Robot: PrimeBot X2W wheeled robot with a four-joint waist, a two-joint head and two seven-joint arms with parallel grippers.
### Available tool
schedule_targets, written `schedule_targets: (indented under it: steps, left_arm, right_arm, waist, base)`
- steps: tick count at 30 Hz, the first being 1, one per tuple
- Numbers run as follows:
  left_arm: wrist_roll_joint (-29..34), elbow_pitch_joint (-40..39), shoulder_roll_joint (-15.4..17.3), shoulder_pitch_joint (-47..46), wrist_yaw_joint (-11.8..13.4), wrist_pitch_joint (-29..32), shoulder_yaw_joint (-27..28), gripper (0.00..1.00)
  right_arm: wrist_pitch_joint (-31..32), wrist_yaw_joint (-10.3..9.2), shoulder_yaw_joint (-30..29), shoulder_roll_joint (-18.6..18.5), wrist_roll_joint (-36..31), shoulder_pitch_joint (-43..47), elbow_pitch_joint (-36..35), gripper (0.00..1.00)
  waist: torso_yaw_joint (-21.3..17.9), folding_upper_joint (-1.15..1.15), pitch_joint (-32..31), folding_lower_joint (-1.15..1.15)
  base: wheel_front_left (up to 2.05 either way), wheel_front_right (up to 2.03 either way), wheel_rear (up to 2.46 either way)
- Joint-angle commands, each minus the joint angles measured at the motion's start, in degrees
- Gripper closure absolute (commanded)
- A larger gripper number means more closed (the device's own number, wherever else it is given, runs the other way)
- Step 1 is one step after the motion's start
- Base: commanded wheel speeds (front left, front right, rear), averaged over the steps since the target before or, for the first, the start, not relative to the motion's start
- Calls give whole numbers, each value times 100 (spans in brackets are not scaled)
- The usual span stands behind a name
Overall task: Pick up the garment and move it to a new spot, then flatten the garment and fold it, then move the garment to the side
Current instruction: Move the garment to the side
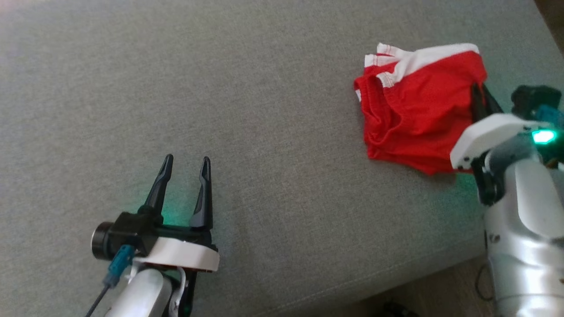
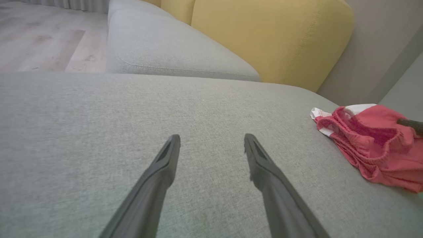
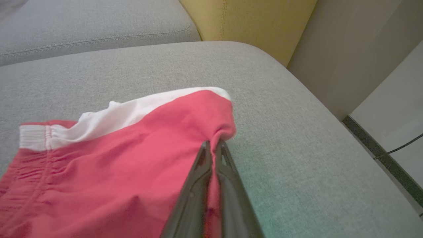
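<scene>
The garment [image 1: 414, 110] is a red piece of clothing with white trim, lying folded on the grey sofa cushion [image 1: 264, 110] at the right. My right gripper [image 3: 213, 143] is shut, pinching the garment's [image 3: 109, 165] right edge between its fingers; from the head camera the same gripper [image 1: 479, 90] sits at the cloth's right side. My left gripper [image 1: 187, 160] hovers open over bare cushion at the lower left, well apart from the garment [image 2: 376, 145], with nothing between its fingers [image 2: 168, 155].
Behind the seat rises a yellow backrest cushion [image 2: 274, 36]. Another grey seat cushion [image 2: 158, 46] adjoins it, with wooden floor [image 2: 36, 36] beyond. The cushion's front edge [image 1: 396, 286] runs along the lower right. A wall and a dark cable [image 3: 403, 145] lie right of the sofa.
</scene>
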Motion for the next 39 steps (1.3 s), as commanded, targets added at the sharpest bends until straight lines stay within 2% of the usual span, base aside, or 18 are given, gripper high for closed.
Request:
schedule_targets:
  steps: [1,4,9,18,21,23,24,31,39]
  left_arm:
    - [97,-212,139,-160,33,40,163,0]
    - [105,-271,185,-168,72,71,186,0]
    - [120,-421,241,-186,136,82,229,0]
    - [164,-673,292,-176,249,77,251,0]
    - [168,-694,296,-179,261,73,249,0]
    - [174,-703,300,-175,273,67,243,0]
    - [176,-704,298,-174,277,65,236,0]
    - [152,-659,286,-162,300,63,211,0]
    - [19,-511,260,-91,283,-1,256,0]
  right_arm:
    - [-82,37,162,-53,-78,-351,-160,100]
    - [-61,37,157,-192,-143,-603,-35,100]
    - [6,37,7,-640,-227,-1067,277,100]
    - [58,37,-721,-1685,-637,-1610,588,100]
    - [32,37,-892,-1787,-777,-1671,587,100]
    - [23,37,-1085,-1823,-991,-1691,565,24]
    - [-16,37,-1196,-1815,-1095,-1700,532,0]
    - [-343,37,-1501,-1479,-1522,-1635,443,0]
    - [-476,37,-891,-982,-1371,-1401,256,0]
  waist:
    - [1,0,110,-1]
    - [164,0,172,-1]
    - [530,0,313,-1]
    - [1025,0,638,-1]
    - [1069,0,689,-1]
    - [1090,0,719,-1]
    - [1098,0,726,-1]
    - [1054,0,570,-1]
    - [1004,0,75,-1]
  base:
    - [0,0,0]
    - [0,0,0]
    - [0,0,0]
    - [0,0,0]
    - [0,0,0]
    - [0,0,0]
    - [0,0,0]
    - [0,0,0]
    - [0,0,0]
